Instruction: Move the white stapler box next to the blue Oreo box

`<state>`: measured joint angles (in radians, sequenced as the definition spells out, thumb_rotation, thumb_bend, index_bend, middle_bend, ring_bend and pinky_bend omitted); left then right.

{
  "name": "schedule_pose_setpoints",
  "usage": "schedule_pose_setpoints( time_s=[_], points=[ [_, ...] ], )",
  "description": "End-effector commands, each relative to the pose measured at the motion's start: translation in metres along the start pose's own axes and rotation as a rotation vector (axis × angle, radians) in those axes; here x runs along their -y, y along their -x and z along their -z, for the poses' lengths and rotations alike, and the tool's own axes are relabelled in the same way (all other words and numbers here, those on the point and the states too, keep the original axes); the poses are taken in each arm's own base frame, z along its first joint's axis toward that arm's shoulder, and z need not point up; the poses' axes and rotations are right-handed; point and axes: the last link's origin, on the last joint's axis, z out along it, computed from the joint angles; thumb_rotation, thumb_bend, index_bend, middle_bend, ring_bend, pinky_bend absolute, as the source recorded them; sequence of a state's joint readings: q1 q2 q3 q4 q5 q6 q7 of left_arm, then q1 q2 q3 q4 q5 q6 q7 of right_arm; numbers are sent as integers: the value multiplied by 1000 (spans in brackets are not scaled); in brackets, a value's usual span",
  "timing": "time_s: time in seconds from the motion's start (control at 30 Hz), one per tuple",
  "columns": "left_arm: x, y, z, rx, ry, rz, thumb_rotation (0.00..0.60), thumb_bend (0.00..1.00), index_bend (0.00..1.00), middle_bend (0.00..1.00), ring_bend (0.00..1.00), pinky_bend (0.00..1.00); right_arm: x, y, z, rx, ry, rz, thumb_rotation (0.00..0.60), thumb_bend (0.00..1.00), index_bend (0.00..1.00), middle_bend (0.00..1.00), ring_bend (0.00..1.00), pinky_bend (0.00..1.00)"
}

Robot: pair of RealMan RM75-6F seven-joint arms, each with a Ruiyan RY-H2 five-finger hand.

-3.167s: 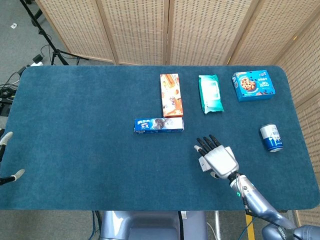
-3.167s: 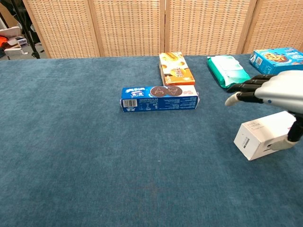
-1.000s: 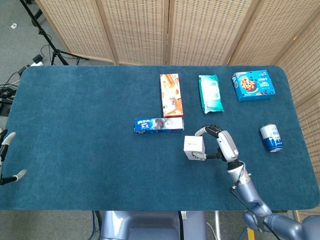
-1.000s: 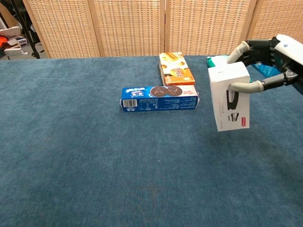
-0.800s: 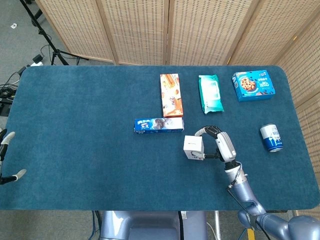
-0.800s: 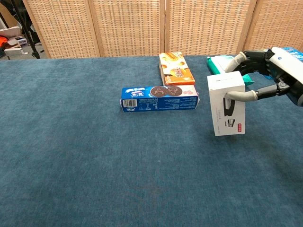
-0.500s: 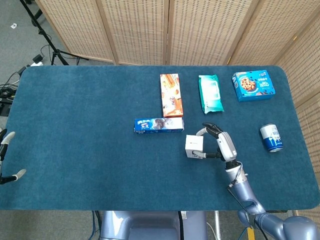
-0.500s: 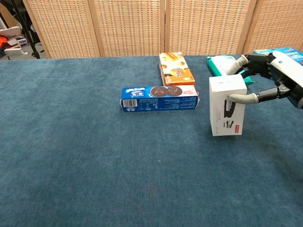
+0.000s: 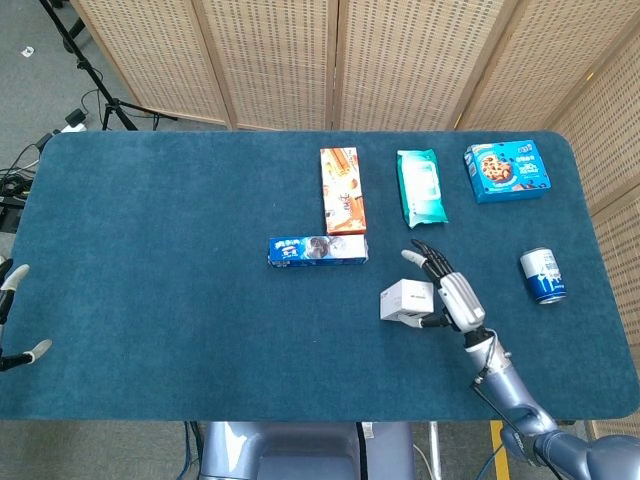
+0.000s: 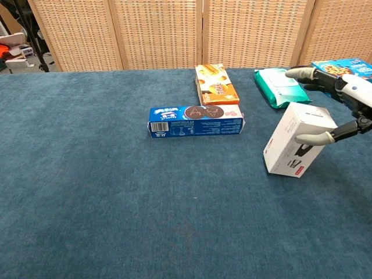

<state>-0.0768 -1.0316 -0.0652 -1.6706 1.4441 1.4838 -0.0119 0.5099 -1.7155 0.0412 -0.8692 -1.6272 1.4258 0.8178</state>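
On the napped, dark-blue cloth surface (image 10: 87, 192), the white stapler box (image 10: 297, 147), a smooth cardboard block, leans tilted on one lower edge, to the right of and a little nearer than the long, glossy blue Oreo box (image 10: 195, 120), with a gap between them. The right hand (image 10: 343, 104) has its fingers spread apart, thumb resting against the box's front face, the others stretched above it. The left hand (image 9: 12, 320) shows only as pale fingertips at the surface's edge; it is spread open.

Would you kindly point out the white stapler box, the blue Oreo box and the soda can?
white stapler box (image 10: 299, 139), chest view, front face.
blue Oreo box (image 10: 196, 120), chest view, long front side.
soda can (image 9: 543, 275), head view, side wall.
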Motion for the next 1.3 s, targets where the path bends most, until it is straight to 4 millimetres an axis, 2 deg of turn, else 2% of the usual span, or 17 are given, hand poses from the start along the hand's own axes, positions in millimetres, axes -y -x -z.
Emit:
schedule_pose_setpoints(
  time_s=[0.03, 0.2, 0.37, 0.73, 0.93, 1.17, 1.23, 1.3],
  points=[
    [0, -1, 0, -3, 0, 1, 600, 0, 0, 0, 0, 0, 9, -10, 5, -11, -32, 35, 600, 0, 38, 0, 0, 0],
    [-1, 0, 1, -2, 4, -1, 600, 0, 0, 0, 0, 0, 34, -29, 11, 20, -65, 186, 600, 0, 8, 0, 0, 0],
    [-1, -1, 2, -6, 9, 1, 600, 0, 0, 0, 0, 0, 72, -39, 0, 152, 3, 399, 600, 0, 7, 0, 0, 0],
    [2, -4, 1, -4, 6, 20, 600, 0, 0, 0, 0, 0, 117, -20, -33, 331, 156, 592, 600, 0, 36, 0, 0, 0],
    [5, -7, 1, -7, 1, 32, 600, 0, 0, 0, 0, 0, 117, -11, -47, 378, 220, 694, 600, 0, 37, 12, 0, 0],
    [6, -6, 0, 5, 2, 35, 600, 0, 0, 0, 0, 0, 112, -6, -56, 440, 318, 807, 600, 0, 129, 104, 4, 0],
    [6, -6, -1, 6, 1, 34, 600, 0, 0, 0, 0, 0, 113, -5, -57, 444, 329, 816, 600, 0, 175, 152, 47, 0],
    [5, -6, -1, 7, 1, 32, 600, 0, 0, 0, 0, 0, 113, -4, -59, 446, 334, 837, 600, 1, 227, 219, 133, 0]
  ],
)
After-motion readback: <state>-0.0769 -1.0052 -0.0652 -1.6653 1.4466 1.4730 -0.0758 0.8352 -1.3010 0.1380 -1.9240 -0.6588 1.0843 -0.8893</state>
